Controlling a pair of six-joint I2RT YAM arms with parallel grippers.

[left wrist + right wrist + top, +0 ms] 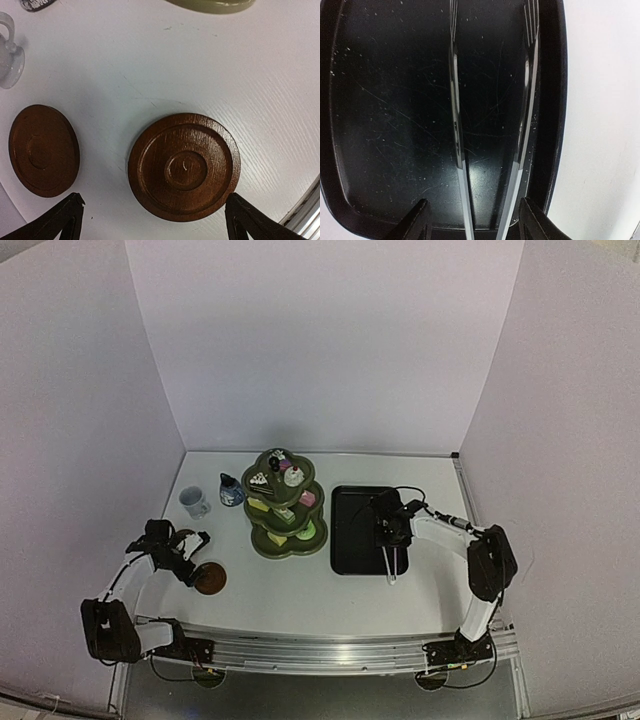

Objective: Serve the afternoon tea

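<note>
**A:** What worries you on the left?

**B:** The left pincer hangs released, jaws spread wide. A brown coaster lies flat on the tabletop directly beneath it, between the fingers. The disc nearly fills that span. If the pincer comes down slightly off centre, one finger will land on the rim rather than beside it, and the coaster could tip or skid.

**A:** And the other one?

**B:** The second coaster lies outside the jaws, beyond one finger and apart from the first. The white mug stands further out on that same side and ahead. The green stand is straight ahead. A thin, flat disc is hard to pinch, so I'd expect it to slide rather than rise, perhaps toward its neighbour.

**A:** The right side?

**B:** The right pincer sits low over the black tray, jaws parted. It straddles the metal tongs, whose two arms run forward between its fingers. A gap shows beside one arm, so I read it as let go, not gripping. If it lifts away crooked, a finger might catch an arm and drag the tongs off the tray.

**A:** The cakes?

**B:** The cakes sit on the stand's tiers, with the blue pot just beside the stand. Both are well away from either pincer.
</note>
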